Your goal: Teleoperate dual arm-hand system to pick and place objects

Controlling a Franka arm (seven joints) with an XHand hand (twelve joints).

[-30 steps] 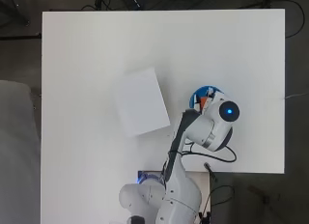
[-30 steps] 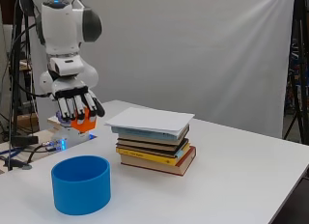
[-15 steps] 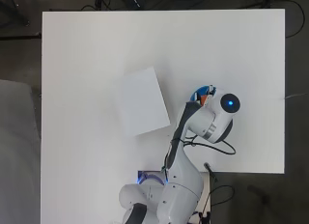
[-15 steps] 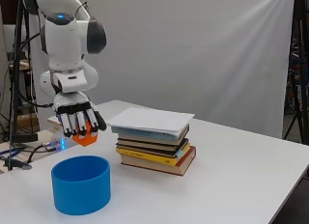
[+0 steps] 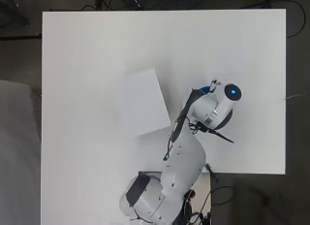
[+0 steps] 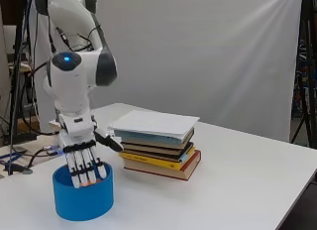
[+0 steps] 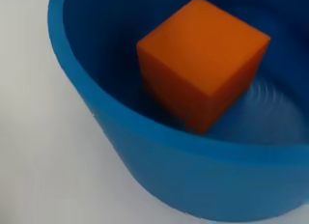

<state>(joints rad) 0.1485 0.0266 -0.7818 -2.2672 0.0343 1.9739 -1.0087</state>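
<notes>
my hand (image 6: 84,160) points straight down into the blue tub (image 6: 84,201), fingers (image 6: 81,168) straight and side by side w/ tips below the rim, thumb sticking out toward the books. fingers look uncurled, so i log it as open. a bit of orange shows betw the fingertips in the side view, but i can't tell if they touch the cube.

wrist view: orange cube (image 7: 205,62) is inside the tub, near the wall, seen corner-on. can't tell if it sits flat on the floor of the tub or is tilted. tub wall (image 7: 145,147) is plain blue, white table just outside it.

overhead: arm covers nearly all of the tub, only a sliver of blue rim (image 5: 207,89) shows by the wrist. hand itself hidden there.

stack of books (image 6: 158,148) stands just beside the tub, not touching, on the side away from the arm's base in side view. top one is white (image 5: 142,103), lies askew to the table (image 5: 87,55) edges. lower ones have yellow and red covers.

cables trail off the table edge behind the arm (image 6: 74,76).
</notes>
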